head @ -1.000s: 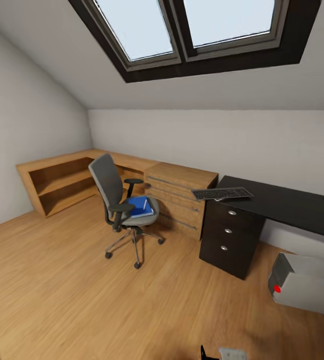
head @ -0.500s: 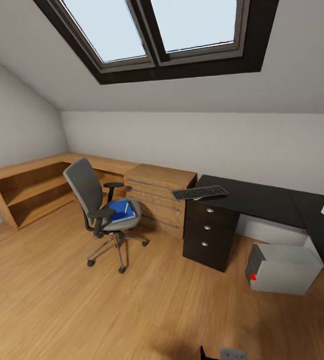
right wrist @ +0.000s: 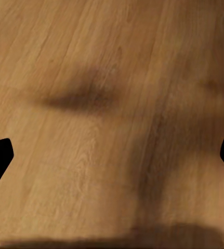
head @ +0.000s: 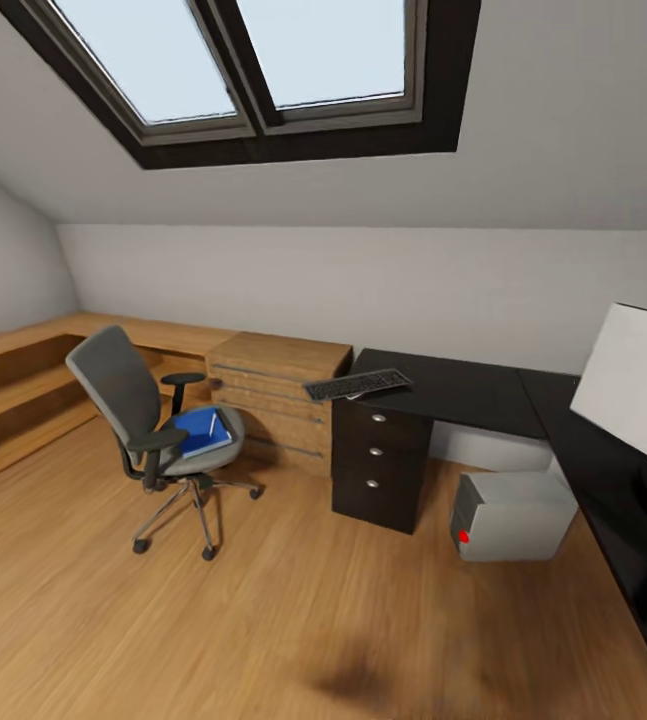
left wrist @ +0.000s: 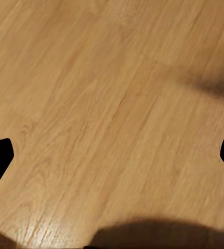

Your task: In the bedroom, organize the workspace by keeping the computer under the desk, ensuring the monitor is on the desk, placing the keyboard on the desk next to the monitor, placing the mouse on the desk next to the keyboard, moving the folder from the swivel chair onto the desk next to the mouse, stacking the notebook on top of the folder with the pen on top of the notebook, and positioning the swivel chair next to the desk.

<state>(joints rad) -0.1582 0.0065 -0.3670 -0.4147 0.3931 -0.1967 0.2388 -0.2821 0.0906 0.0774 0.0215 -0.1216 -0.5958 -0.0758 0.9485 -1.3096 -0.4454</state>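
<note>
The grey swivel chair [head: 143,420] stands on the wood floor, left of the black desk [head: 463,388]. On its seat lies the blue folder [head: 201,434] with the thin white pen [head: 211,424] across it. The notebook and the mouse are out of view. The dark keyboard [head: 358,384] rests on the desk's left end, above the drawer unit [head: 377,466]. The light-grey computer [head: 511,516] sits on the floor below the desk top. The monitor [head: 635,385] shows its white back on the desk's right wing. My left gripper [left wrist: 112,158] and right gripper [right wrist: 112,158] hang open over bare floor.
A light wooden drawer chest [head: 275,395] stands between chair and desk, joined to a low wooden shelf [head: 13,395] running along the left wall. A skylight [head: 253,70] sits in the sloped ceiling. Open wood floor [head: 293,620] lies in front of me.
The head view has swung to the right, so chair, chest and desk sit further left in the picture. The monitor's white back has come into view at the right.
</note>
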